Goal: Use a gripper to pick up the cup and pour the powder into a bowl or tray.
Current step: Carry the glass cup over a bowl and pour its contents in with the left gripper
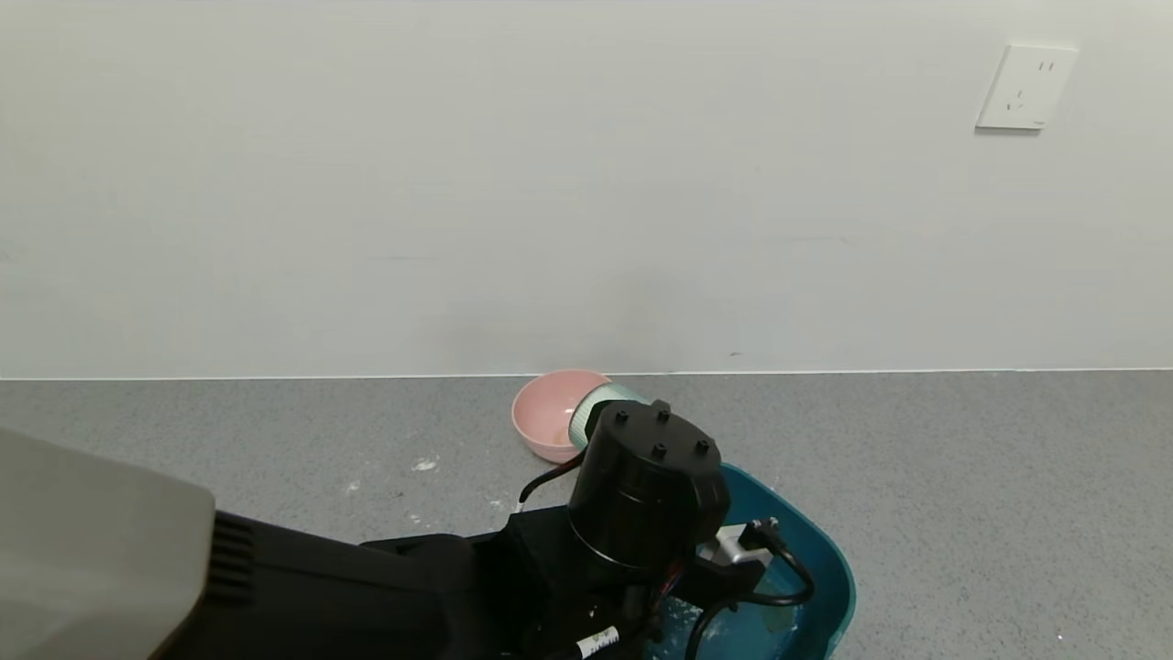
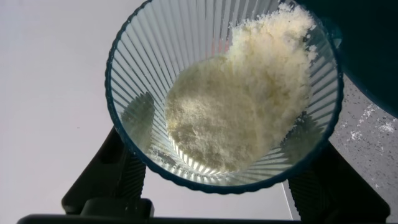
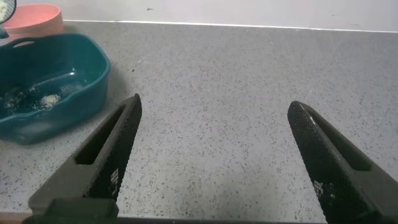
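Observation:
My left gripper [image 2: 224, 163] is shut on the ribbed transparent cup [image 2: 155, 68], one finger [image 2: 118, 177] on each side. The cup is tipped over, and white powder [image 2: 242, 106] lies heaped inside against its wall, reaching the rim. In the head view the cup [image 1: 597, 410] pokes out behind the left arm's black wrist joint [image 1: 646, 495], above the far end of the dark teal tub [image 1: 825, 559]. The tub [image 3: 68, 74] holds a little powder [image 3: 38, 99]. My right gripper [image 3: 214, 109] is open and empty over bare counter, to the right of the tub.
A small pink bowl [image 1: 547, 423] stands just behind the cup, near the wall. Specks of spilled powder [image 1: 423, 465] lie on the grey counter left of the tub. A wall socket [image 1: 1026, 87] is at the upper right.

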`<state>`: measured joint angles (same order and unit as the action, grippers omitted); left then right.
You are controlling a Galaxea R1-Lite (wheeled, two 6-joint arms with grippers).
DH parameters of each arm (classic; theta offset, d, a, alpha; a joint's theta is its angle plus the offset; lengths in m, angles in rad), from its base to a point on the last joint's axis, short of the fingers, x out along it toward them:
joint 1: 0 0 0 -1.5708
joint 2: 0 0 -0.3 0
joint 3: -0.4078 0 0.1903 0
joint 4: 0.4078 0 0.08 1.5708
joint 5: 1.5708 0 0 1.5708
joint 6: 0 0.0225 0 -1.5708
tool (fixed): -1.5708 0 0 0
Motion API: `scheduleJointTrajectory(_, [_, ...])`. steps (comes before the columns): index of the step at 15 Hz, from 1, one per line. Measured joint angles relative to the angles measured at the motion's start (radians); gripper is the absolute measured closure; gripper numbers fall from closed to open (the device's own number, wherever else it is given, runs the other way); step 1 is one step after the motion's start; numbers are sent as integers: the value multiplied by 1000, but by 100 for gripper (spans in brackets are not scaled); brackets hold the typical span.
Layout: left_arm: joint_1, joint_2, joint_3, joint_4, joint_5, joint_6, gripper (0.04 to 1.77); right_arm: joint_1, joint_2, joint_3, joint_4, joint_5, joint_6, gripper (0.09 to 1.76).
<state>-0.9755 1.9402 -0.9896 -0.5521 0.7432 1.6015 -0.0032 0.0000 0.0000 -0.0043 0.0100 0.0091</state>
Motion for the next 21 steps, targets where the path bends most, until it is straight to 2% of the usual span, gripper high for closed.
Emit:
scheduleJointTrajectory(6, [-4, 0, 4, 1, 3, 64, 53, 0, 0, 0, 0, 0, 0, 14])
scheduleJointTrajectory(21, [-38, 12, 26, 1, 80, 120, 53, 0, 0, 0, 0, 0, 0, 14])
